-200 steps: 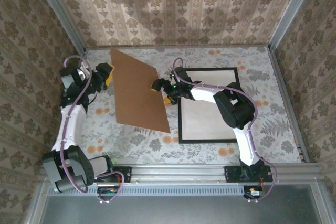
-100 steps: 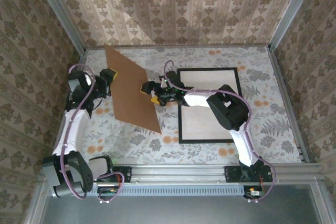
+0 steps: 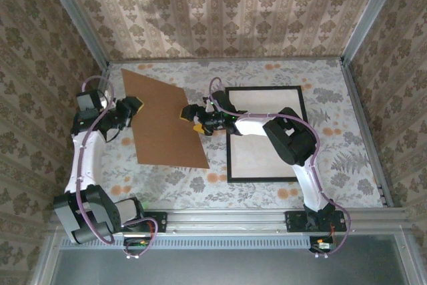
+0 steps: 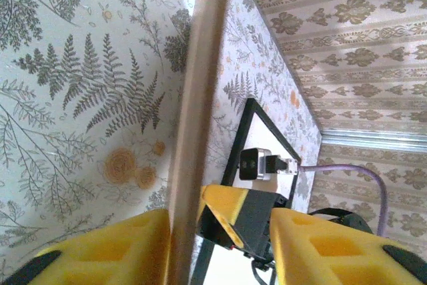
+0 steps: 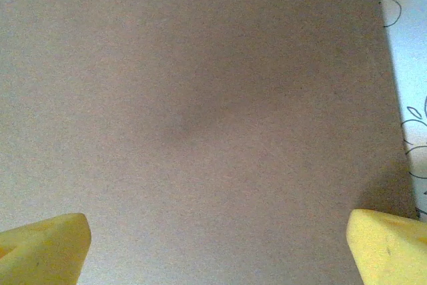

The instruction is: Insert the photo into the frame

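Can see the photo [image 3: 257, 161] lying cream side up inside the black frame [image 3: 263, 88], on the right half of the flowered bench [image 3: 347, 131]. Just left of it, find a brown backing board [image 3: 163, 128], with the right fingers [image 3: 192, 118] spread wide open over its right edge. At its left edge, find the left fingers [image 3: 135, 105] open around the rim, one touching, the other apart.

Backing board [image 3: 167, 121]: one, plain brown, rectangular, thin, over the left half of the table and skewed to its edges; the left wrist view shows its pale edge on end; whether it lies flat cannot be told. Table [image 3: 333, 98]: covered in a pale print of ferns and orange flowers. Walls [image 3: 233, 11]: beige damask-striped paper on three sides. Metal rail [image 3: 233, 221]: along the near table edge.
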